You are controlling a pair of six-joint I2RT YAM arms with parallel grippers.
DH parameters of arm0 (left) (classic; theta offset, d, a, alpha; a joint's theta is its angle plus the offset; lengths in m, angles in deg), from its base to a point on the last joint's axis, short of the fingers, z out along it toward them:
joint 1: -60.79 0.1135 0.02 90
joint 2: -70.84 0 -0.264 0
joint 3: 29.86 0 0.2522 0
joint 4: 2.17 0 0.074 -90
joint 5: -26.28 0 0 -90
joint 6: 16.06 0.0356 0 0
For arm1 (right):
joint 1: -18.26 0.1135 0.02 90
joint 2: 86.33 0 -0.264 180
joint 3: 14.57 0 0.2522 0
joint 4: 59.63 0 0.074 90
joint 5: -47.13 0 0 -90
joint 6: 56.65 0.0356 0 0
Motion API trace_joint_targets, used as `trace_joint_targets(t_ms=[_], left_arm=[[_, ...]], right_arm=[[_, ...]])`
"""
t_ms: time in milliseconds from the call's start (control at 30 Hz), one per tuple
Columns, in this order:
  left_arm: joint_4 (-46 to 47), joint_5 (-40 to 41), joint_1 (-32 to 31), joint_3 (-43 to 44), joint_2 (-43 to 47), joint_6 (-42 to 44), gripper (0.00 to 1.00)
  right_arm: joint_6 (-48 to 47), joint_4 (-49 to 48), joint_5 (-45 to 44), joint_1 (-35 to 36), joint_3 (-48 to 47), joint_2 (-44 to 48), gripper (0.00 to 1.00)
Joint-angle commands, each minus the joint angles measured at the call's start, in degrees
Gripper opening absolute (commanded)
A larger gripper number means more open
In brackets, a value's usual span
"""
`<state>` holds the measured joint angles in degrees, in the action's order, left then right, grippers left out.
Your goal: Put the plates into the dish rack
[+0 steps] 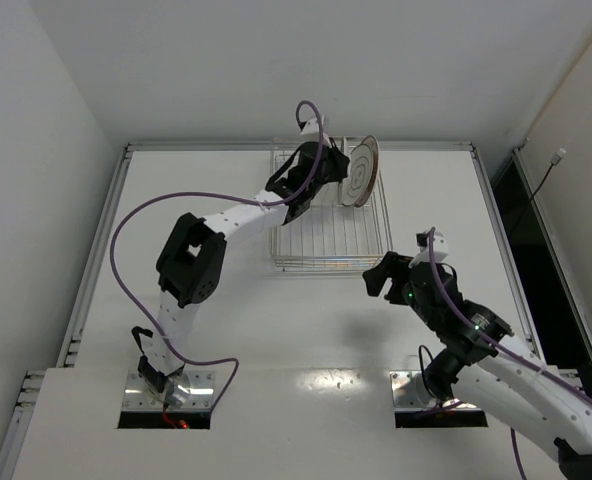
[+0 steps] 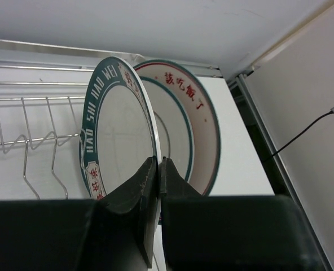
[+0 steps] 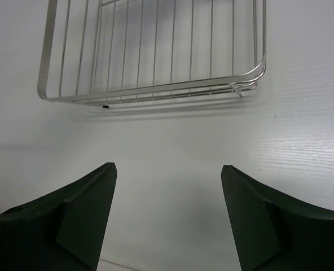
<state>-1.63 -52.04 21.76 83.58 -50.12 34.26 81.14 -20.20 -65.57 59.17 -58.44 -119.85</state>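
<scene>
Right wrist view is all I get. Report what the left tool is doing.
Observer: The left tool is shut on the rim of a green-rimmed plate, holding it upright.
Operator: Give me where that plate sits.
Observer: At the far right end of the dish rack, next to a second plate that stands upright.
Operator: Report the free slots.
Observer: The prongs along the rest of the rack hold no plate.

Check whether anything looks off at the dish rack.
Nothing stands out. Two plates stand upright at the far right corner of the dish rack; the left gripper pinches the front plate by its rim, and the right gripper hangs open above the table.
</scene>
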Motion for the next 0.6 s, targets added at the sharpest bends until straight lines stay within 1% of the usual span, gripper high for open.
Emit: trace_joint_targets(t_ms=[0, 133, 233, 267, 300, 333, 400, 433, 467, 500, 533, 567], left_arm=[[4.9, 1.7, -0.3, 0.5, -1.4, 0.0, 0.00], [3.3, 1.7, -0.3, 1.3, -3.2, 0.0, 0.00], [2.5, 0.2, -0.3, 2.6, -3.2, 1.5, 0.00], [1.5, -0.3, -0.3, 2.6, -3.2, 2.8, 0.01], [1.5, -1.0, -0.3, 3.3, -3.2, 3.4, 0.12], [0.6, -2.4, -0.3, 3.9, -3.2, 3.4, 0.18], [-1.8, -3.6, -0.3, 3.9, -2.6, 3.9, 0.26], [-2.7, -4.1, -0.3, 3.9, -0.9, 4.5, 0.34], [-3.4, -4.6, -0.8, 2.9, 0.2, 4.5, 0.39], [-3.4, -4.7, -1.4, -0.4, 1.7, 5.9, 0.52], [-2.5, -2.3, -1.4, -2.4, 5.0, 6.5, 0.59], [-2.0, -1.6, -2.0, -3.9, 6.7, 7.0, 0.65]], right_arm=[[-0.7, -2.5, 0.6, -0.8, -0.5, -0.8, 0.72], [-1.2, -3.5, 2.4, -2.2, -0.5, -2.0, 0.72], [-1.8, -4.1, 3.6, -2.9, -0.5, -2.7, 0.72], [-1.8, -4.1, 3.6, -3.5, -0.5, -3.3, 0.72], [-2.4, -4.1, 4.1, -3.6, -0.5, -4.0, 0.72], [-2.4, -4.7, 4.7, -4.2, -0.5, -4.0, 0.73], [-3.0, -4.7, 5.2, -4.2, -1.1, -4.7, 0.73], [-3.1, -4.7, 5.2, -4.8, -1.1, -5.5, 0.73], [-3.6, -4.7, 5.7, -4.8, -1.1, -6.1, 0.73], [-3.6, -4.7, 6.3, -5.4, -1.6, -6.1, 0.73], [-3.6, -4.7, 6.3, -5.4, -1.6, -6.6, 0.73], [-3.6, -4.7, 6.8, -5.9, -1.6, -7.3, 0.73]])
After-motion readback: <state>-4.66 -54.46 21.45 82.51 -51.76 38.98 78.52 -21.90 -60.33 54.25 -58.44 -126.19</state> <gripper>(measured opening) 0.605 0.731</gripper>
